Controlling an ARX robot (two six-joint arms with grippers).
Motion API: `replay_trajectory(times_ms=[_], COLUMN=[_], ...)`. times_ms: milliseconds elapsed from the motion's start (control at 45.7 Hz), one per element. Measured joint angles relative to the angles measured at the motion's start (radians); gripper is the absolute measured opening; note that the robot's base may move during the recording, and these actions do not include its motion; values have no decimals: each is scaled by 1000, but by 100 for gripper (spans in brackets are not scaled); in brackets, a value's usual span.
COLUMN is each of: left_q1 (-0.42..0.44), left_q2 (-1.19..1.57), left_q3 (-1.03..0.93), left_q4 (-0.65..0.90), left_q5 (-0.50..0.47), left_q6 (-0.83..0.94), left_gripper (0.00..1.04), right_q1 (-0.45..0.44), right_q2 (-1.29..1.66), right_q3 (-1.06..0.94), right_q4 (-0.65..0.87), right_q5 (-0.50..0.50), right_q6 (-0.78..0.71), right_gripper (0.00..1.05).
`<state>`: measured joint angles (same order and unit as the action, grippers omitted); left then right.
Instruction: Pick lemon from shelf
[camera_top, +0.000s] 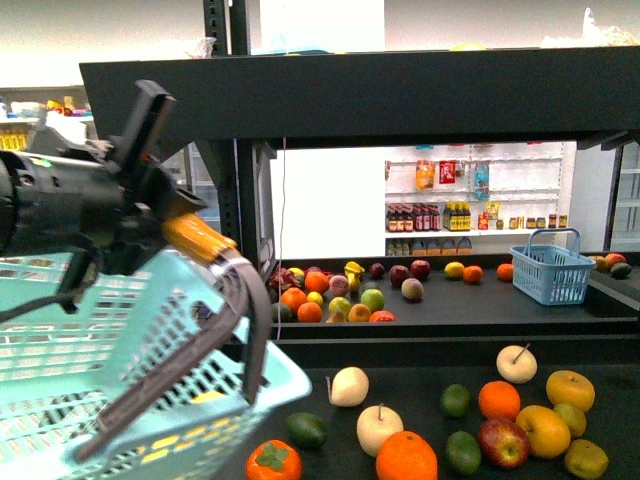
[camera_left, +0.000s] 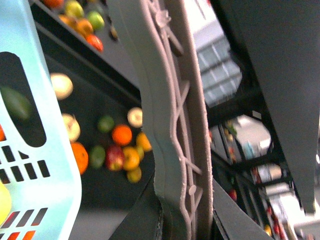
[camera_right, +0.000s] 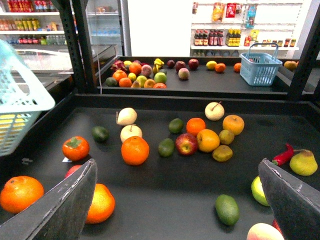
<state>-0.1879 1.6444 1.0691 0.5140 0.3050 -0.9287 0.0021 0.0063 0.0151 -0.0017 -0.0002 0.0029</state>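
The shelf (camera_top: 400, 95) is a black tiered rack; fruit lies scattered on its lower tray (camera_right: 165, 185). A yellow-orange oval fruit that I take for the lemon (camera_right: 208, 140) lies next to a red apple (camera_right: 186, 144); in the front view the lemon (camera_top: 543, 430) is at the lower right. My right gripper (camera_right: 177, 200) hovers open over bare tray, nearer than the lemon, nothing between its fingers (camera_right: 67, 202). My left gripper (camera_top: 222, 262) is shut on the grey basket handle (camera_top: 180, 370), holding the light-blue basket (camera_top: 60, 350) at the left. The left gripper (camera_left: 185, 220) pinches the basket handle (camera_left: 175, 125).
Oranges (camera_right: 135, 150), avocados (camera_right: 227, 209), a persimmon (camera_right: 75, 148), pears and a red chilli (camera_right: 284, 155) lie around the tray. A higher tray behind holds a fruit pile (camera_top: 335, 295) and a small blue basket (camera_top: 551, 268). Something yellow (camera_top: 205, 397) shows through my basket's wall.
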Motion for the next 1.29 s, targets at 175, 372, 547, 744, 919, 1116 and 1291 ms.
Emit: replay_trajectory(times_ms=[175,372,547,744,919,1116,1291], left_q1=[94,197,275,335,360,375,385], left_q2=[4,58,140,244,354,448,466], left_q3=[5,11,40,87,94,94,87], left_q4=[108,310,444,610,732,835,875], left_q5=[-127,-224,-249,-245,-244,-227,-226], left_q6=[-120,-371,-481,-523,-577,-614,-629], left_gripper=[11,11,11,11,11,11,11], right_q1=[0,0,0,0,0,0,0], right_q2=[0,0,0,0,0,0,0], right_q3=[0,0,0,0,0,0,0], right_q4=[0,0,0,0,0,0,0], right_q5=[0,0,0,0,0,0,0], right_q6=[0,0,0,0,0,0,0], right_gripper=[97,97,97,97,97,97,97])
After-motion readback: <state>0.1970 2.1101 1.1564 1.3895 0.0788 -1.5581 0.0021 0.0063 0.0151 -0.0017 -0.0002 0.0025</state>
